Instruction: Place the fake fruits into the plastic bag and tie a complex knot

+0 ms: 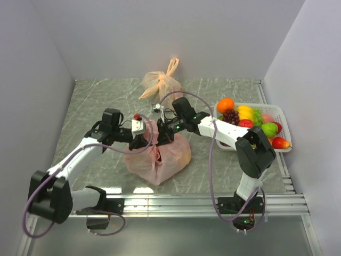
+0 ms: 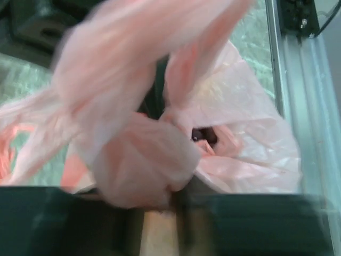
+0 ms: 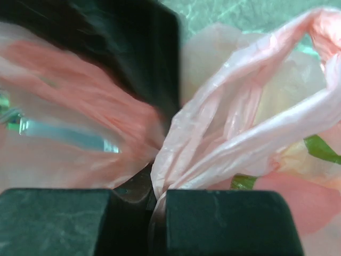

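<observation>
Where the arms meet in the top view, the left gripper [image 1: 144, 129] and right gripper [image 1: 166, 129] sit close together over the plastic bag [image 1: 160, 157], which bulges just beneath them. The fake fruits [image 1: 250, 120] lie in a white basket [image 1: 286, 128], well apart on the right gripper's outer side. In the left wrist view, blurred pink film wads against the fingertips, and I cannot tell whether they pinch it. In the right wrist view, the fingers press together on a gathered strand of the bag.

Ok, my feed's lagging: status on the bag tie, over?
Right gripper shut on plastic bag handle. Left gripper at bunched plastic, grip unclear. Handles not visibly tied. Fake fruits left in basket at right.
</observation>
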